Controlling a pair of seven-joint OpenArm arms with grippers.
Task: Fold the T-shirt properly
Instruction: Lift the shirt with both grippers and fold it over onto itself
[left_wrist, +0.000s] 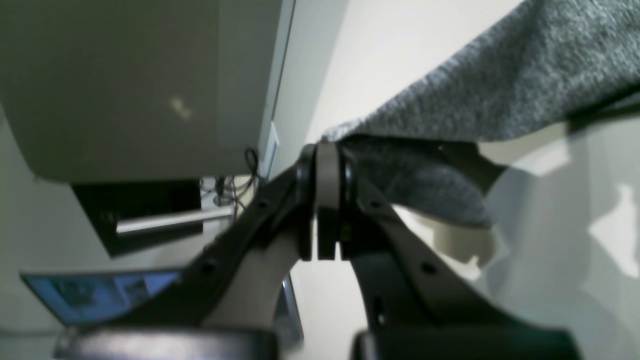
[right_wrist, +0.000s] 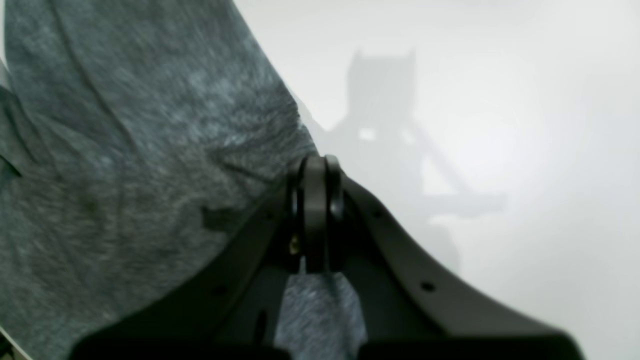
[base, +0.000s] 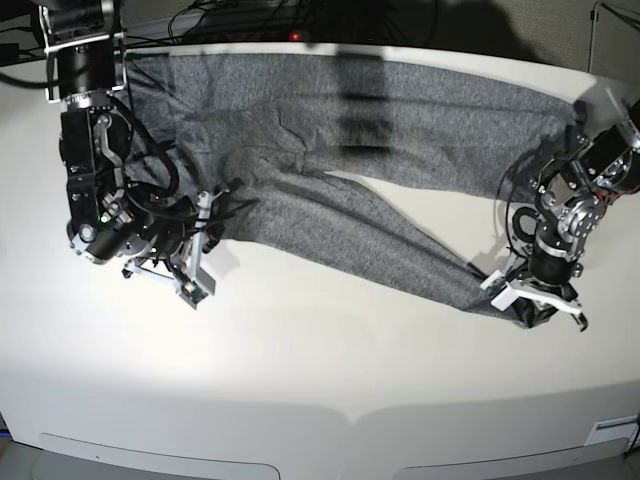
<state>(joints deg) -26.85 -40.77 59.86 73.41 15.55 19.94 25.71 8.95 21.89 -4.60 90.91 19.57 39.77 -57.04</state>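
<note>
1. Jaws of the left gripper (left_wrist: 327, 150) are pressed together on an edge of the T-shirt (base: 330, 150) — in the left wrist view the grey knit leaves the closed tips toward 2 o'clock, one fold sagging just beneath toward 4 o'clock.
2. In the base view that left gripper (base: 520, 295) sits at about 4 o'clock on the table (base: 320, 380), at the far tip of a long strip of the shirt.
3. Jaws of the right gripper (right_wrist: 315, 165) are likewise clenched; the wrinkled grey fabric meets the tips from 9 o'clock and more of it shows between the finger bases below, so it grips the T-shirt's edge.
4. In the base view the right gripper (base: 205, 205) lies at about 9 o'clock, at the shirt's edge.
5. From there the T-shirt spreads across the table's upper half — a broad band along 12 o'clock and a narrower strip running down toward 4 o'clock.
6. Past the left gripper's fingers, at 7 o'clock in its wrist view, a lit laptop screen (left_wrist: 95, 295) shows, blurred.
</note>
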